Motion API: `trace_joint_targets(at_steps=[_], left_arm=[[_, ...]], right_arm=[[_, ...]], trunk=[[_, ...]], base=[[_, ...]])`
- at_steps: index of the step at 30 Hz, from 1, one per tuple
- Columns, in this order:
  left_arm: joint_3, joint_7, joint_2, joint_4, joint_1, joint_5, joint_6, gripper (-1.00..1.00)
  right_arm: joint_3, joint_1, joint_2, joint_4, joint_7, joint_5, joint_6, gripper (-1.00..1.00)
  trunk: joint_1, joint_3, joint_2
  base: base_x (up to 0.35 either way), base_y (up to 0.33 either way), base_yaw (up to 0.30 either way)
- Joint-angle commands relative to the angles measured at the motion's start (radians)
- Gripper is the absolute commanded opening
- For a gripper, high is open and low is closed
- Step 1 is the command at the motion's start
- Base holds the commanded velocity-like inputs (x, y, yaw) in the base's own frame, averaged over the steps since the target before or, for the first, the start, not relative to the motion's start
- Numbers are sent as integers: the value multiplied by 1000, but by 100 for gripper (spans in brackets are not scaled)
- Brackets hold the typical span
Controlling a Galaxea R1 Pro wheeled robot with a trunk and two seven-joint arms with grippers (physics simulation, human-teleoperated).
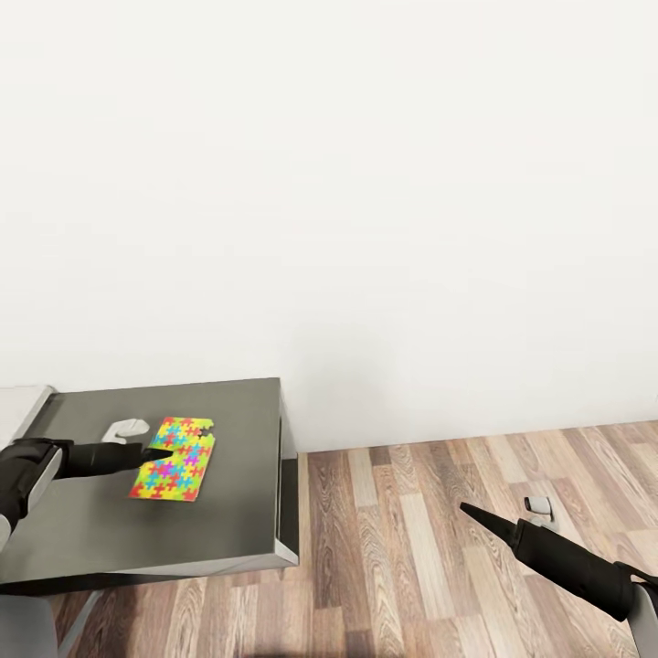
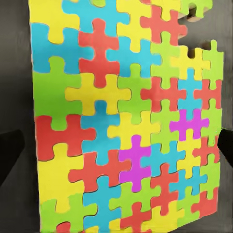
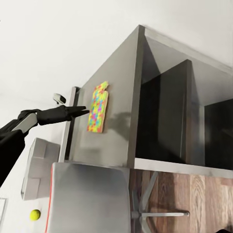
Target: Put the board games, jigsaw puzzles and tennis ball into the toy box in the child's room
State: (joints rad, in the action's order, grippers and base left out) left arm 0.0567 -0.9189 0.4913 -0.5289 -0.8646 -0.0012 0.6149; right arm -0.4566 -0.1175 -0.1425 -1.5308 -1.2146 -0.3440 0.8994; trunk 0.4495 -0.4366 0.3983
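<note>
A plain white wall (image 1: 366, 183) fills the upper two thirds of the head view, and a wood-plank floor (image 1: 439, 548) runs across the lower right. At the lower left stands one dark grey worktop (image 1: 238, 512) with a flat, faintly shiny top.

One jigsaw puzzle (image 1: 175, 471) lies flat on that worktop, right of its centre in the frame. It is a flat rectangle of bright yellow, red, blue and green pieces, with its long axis running from the near edge of the worktop toward the wall, leaning slightly right. A few pieces are missing at its far right corner. In the left wrist view the puzzle (image 2: 126, 121) shows close up, with two purple pieces among the rest.

The left pincer (image 1: 157, 451) reaches in from the left edge of the frame, its dark tip over the puzzle's left edge about halfway along. In the wrist view its two dark fingers (image 2: 9, 153) show at opposite edges of the frame, spread wide with the puzzle between them; whether they touch it I cannot tell.

The right pincer (image 1: 468, 510) hangs over the floor at lower right, holding nothing; its fingers look pressed together into one point.

A small white object (image 1: 123, 429) sits on the worktop just beyond the left arm. One yellow-green ball (image 3: 34, 214) shows low in the right wrist view.
</note>
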Motion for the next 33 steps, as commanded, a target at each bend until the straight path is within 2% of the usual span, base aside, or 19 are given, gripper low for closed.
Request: trace_joint_targets(at_steps=[1,5,14,20,25,33], left_arm=[[3,-12,-1,0,-1,-1,8,100],[3,-37,-2,0,-1,-2,8,100],[3,-48,-5,0,-1,0,8,100],[3,-61,-25,0,1,0,8,100],[3,-100,-36,0,1,-1,8,100],[3,-113,-45,0,1,-1,9,100]], right_arm=[[0,-1,0,0,-1,-3,6,100],[0,-1,0,0,-2,-3,6,100],[-1,-2,0,0,-6,-3,6,100],[-1,-2,0,0,-6,-4,6,100],[-2,-2,0,0,-6,-4,6,100],[-2,-2,0,0,-6,-6,6,100]], trunk=[[1,-1,2],[1,-1,2],[1,-1,2],[1,-1,2],[1,-1,2],[1,-1,2]], base=[[0,0,0],[0,0,0],[0,0,0],[0,0,0],[0,0,0],[0,0,0]])
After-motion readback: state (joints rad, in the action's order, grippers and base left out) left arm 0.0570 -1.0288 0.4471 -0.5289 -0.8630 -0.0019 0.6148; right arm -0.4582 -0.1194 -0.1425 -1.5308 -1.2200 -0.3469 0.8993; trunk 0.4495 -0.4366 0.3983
